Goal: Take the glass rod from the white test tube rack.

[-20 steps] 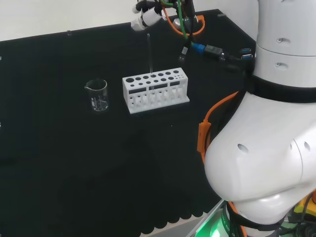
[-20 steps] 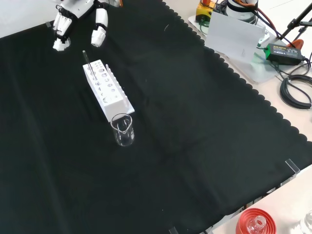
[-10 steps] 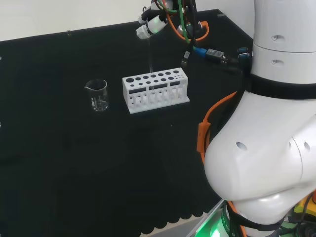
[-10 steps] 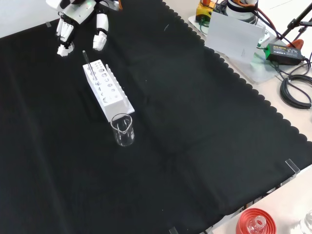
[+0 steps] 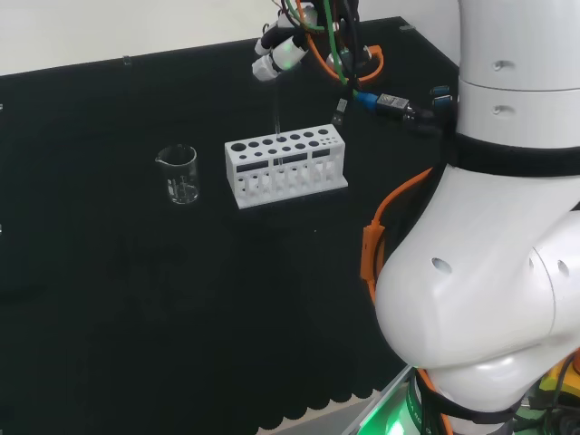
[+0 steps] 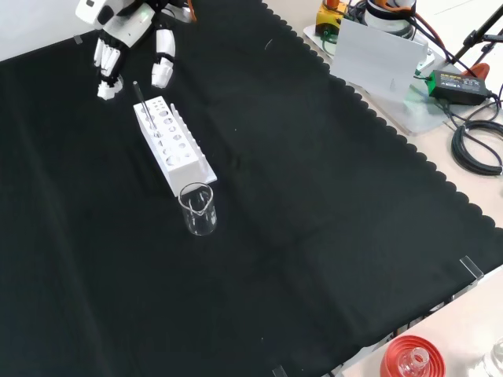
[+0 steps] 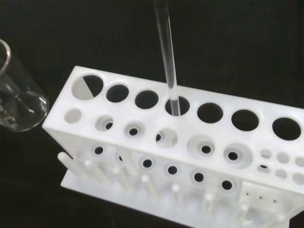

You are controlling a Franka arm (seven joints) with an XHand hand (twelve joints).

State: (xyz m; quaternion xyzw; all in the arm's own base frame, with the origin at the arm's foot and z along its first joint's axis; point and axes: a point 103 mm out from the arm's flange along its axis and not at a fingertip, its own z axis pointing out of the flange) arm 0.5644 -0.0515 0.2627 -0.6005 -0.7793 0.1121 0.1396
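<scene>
**Hand nears the rod**

Since a second ago the hand (image 6: 126, 35) has come closer to the top of the glass rod (image 7: 167, 61); the rack (image 6: 171, 144) and beaker (image 6: 198, 209) have not shifted. In the front view the hand hangs above the far end of the rack with its fingers (image 6: 106, 71) partly bent and the thumb apart from them, pointing down, and nothing between them. The rod's tip sits in the gap between fingers and thumb, apart from both. In the head view the hand (image 5: 276, 54) is just above the rod (image 5: 275, 113).

The rod stands upright in one of the large holes of the white rack (image 7: 190, 156), in the back row as the wrist view shows it. The clear beaker (image 5: 178, 174) stands on the black worktop (image 6: 314, 196) just beside the rack's near end in the front view.
</scene>
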